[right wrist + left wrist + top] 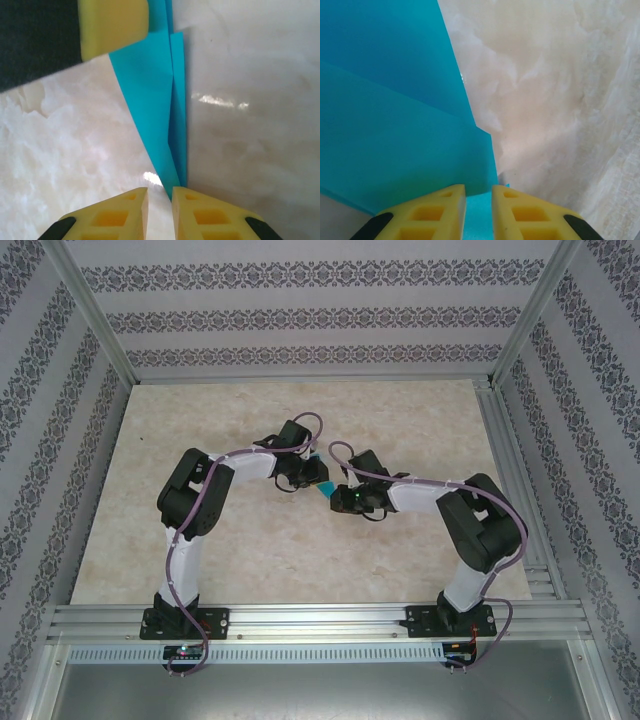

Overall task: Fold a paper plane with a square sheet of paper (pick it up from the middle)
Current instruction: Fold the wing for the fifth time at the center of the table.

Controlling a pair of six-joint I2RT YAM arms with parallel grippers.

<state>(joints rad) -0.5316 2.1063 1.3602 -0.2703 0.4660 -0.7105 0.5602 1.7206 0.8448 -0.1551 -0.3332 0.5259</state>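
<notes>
The folded teal paper (322,479) lies at the middle of the tabletop (230,570), mostly hidden from above. The left hand (479,190) is at its 10 o'clock and the right hand (160,191) at 4 o'clock. Each is nearly pressed together with paper running into the slit; whether either pinches it cannot be told.

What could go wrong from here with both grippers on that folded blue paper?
1. The right gripper has just the narrow tip of the folded paper at its fingers, so that tip could slip out or crumple.
2. The left gripper is part open over the paper's middle; if the arms pull apart, the thin paper may tear or its layers may spring open.
3. The two wrists sit very close together over the table, so a small misstep might make them collide.
</notes>
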